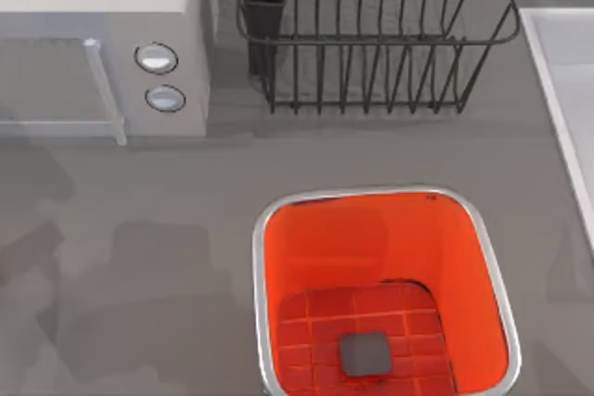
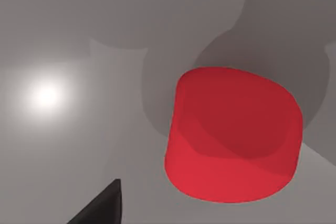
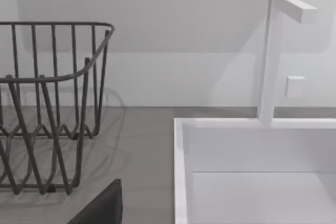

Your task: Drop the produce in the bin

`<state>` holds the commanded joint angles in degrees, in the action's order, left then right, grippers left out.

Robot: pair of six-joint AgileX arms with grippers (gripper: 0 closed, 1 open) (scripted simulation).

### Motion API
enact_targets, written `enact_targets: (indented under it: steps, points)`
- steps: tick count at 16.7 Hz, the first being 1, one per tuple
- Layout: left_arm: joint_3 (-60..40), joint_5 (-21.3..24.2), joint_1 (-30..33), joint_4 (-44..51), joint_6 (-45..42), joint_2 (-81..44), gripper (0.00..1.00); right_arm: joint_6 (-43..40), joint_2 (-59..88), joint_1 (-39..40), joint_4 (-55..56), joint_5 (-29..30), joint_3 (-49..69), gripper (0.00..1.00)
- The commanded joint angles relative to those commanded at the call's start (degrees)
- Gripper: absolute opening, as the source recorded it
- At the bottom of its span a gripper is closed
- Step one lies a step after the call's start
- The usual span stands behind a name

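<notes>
bin [image 1: 483, 238] | orange-red inside, no readable writing | jaws: cannot tell

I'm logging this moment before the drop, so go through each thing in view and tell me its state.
bin: upright, open-topped, nothing inside but a small grey square on its floor.
dish rack: upright, bare, with a dark cup holder at one corner.
microwave: door shut.
sink: basin dry, faucet off.
red produce: resting on the counter, not held.
</notes>
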<state>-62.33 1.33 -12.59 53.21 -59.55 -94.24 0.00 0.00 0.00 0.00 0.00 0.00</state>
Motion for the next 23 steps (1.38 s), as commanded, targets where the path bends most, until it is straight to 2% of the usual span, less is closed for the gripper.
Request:
enact_targets:
  steps: [4, 10, 18, 23]
  points:
    - [-5.01, 0.15, -0.9, 3.33, -4.31, -6.32, 1.0, 0.0, 0.0, 0.0, 0.0, 0.0, 0.0, 1.0]
    - [-4.83, 0.13, -0.65, 3.08, -4.32, -6.42, 1.0, 0.0, 0.0, 0.0, 0.0, 0.0, 0.0, 1.0]
    - [2.78, 0.18, -0.69, -11.36, -4.29, -13.09, 1.0, 0.0, 0.0, 0.0, 0.0, 0.0, 0.0, 1.0]
    - [3.43, 0.18, -0.69, -12.38, -4.3, -13.71, 1.0, 0.0, 0.0, 0.0, 0.0, 0.0, 0.0, 1.0]
